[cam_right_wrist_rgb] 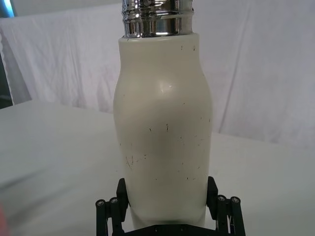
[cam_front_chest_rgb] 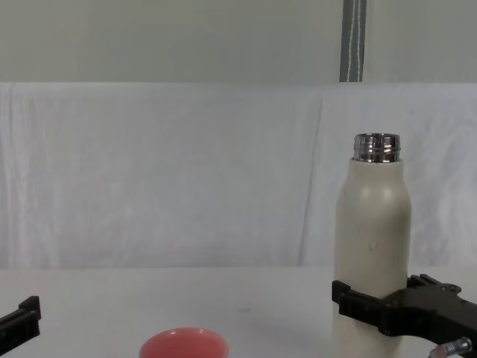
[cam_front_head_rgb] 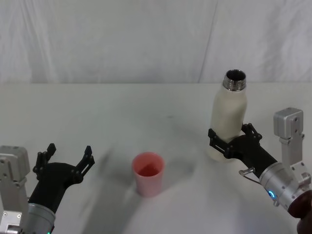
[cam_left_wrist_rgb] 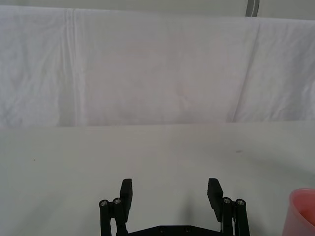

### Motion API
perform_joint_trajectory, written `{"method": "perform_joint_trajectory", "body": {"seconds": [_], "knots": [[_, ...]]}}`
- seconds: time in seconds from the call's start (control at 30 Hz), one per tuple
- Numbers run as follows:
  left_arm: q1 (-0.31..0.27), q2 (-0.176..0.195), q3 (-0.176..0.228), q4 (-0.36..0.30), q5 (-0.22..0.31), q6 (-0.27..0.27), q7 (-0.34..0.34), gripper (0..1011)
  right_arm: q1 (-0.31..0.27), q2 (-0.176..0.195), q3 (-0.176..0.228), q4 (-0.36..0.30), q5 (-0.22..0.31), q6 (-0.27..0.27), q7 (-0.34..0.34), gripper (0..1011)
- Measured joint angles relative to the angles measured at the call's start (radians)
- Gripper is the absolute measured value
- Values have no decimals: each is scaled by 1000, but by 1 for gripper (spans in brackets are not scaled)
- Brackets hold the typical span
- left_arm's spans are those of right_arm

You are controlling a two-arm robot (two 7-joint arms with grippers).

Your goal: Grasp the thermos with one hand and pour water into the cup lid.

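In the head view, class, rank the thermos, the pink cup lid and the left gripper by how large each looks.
1. Thermos, clearly largest.
2. Left gripper.
3. Cup lid, clearly smallest.

thermos [cam_front_head_rgb: 227, 119]: matte cream-white body, faint dark scuff specks, shiny chrome-steel threaded neck, dark inside the mouth. cup lid [cam_front_head_rgb: 147, 173]: plain pink-red, no pattern. right tool [cam_front_head_rgb: 233, 138] and left tool [cam_front_head_rgb: 68, 159]: black fingers on silver-grey arm segments. counter [cam_front_head_rgb: 122, 117]: plain white. backdrop cloth [cam_front_head_rgb: 122, 39]: white, creased, unpatterned.
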Motion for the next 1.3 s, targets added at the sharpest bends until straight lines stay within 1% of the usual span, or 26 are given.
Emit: {"method": "perform_joint_trajectory", "body": {"seconds": [0.37,0.73,1.3], "knots": [[0,0,0,0,0,0,0,1001,16,-5,-5,21,16,1,9,950],[0,0,0,0,0,0,0,1001,18,2,-15,28,12,11,9,950],[0,0,0,0,0,0,0,1001,12,6,-17,32,5,14,-1,950]]}}
